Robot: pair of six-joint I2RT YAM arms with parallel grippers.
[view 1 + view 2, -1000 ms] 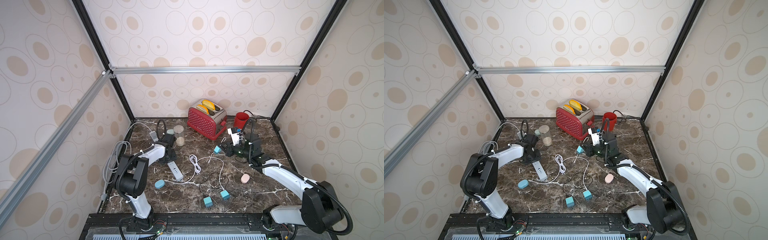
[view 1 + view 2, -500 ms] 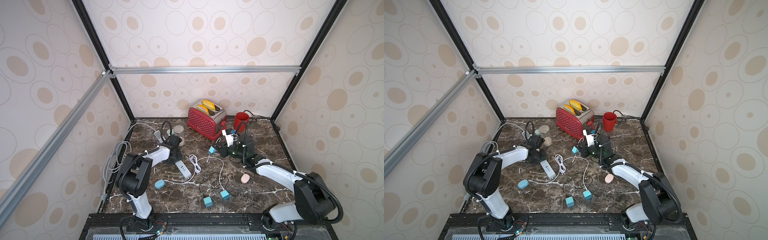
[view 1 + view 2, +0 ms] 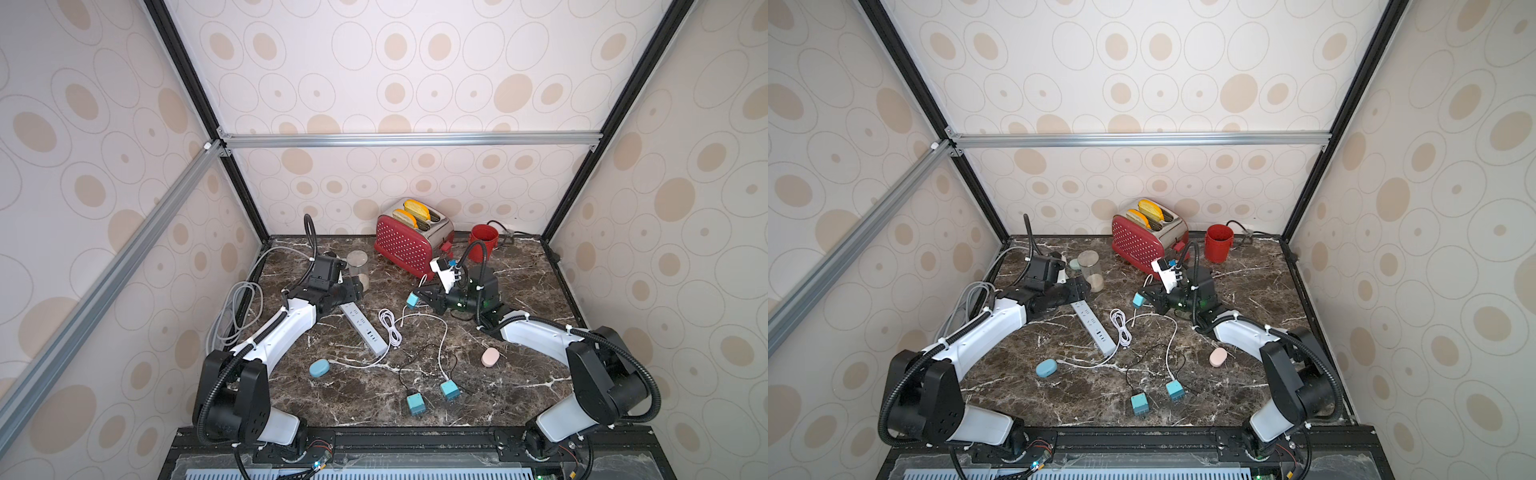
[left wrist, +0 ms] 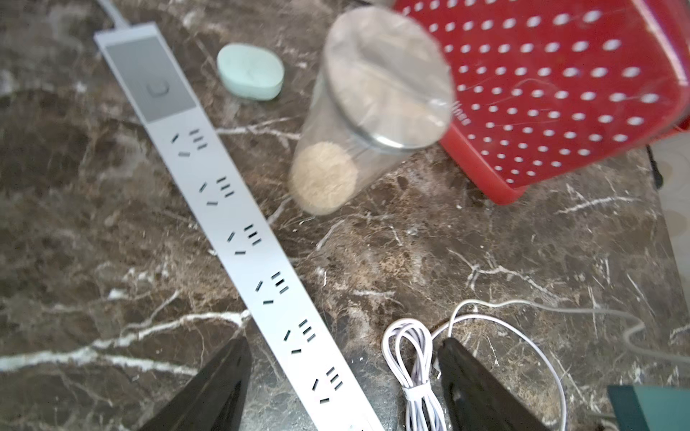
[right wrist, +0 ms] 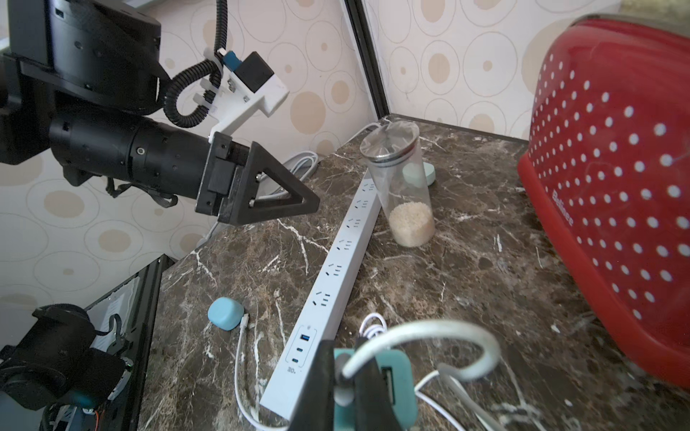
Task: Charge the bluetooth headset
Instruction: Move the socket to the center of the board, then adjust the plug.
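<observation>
A white power strip [image 3: 364, 329] lies slantwise on the marble. My left gripper [image 4: 341, 377] hovers open over its middle, one finger on each side, touching nothing; both top views show it [image 3: 353, 291] [image 3: 1080, 291]. My right gripper [image 5: 345, 377] is shut on a teal charger [image 5: 395, 388] at its white cable's plug, high above the table, to the right of the strip's USB end [image 5: 301, 349]; a top view shows that charger [image 3: 412, 300]. A blue headset case [image 3: 319, 368] has a white cable plugged in. A pink case [image 3: 490, 356] and a mint case [image 4: 249, 72] lie apart.
A jar of grain [image 3: 358, 270] stands beside the strip's far end, with the red toaster [image 3: 409, 241] and a red cup [image 3: 483, 240] behind. Two more teal chargers [image 3: 415, 404] [image 3: 449, 390] with thin cables lie near the front edge, and a coiled white cable [image 3: 390, 328] mid-table.
My left gripper has opened wider and risen over the strip, which has swung a little. My right gripper has carried the teal charger leftward, closer to the strip.
</observation>
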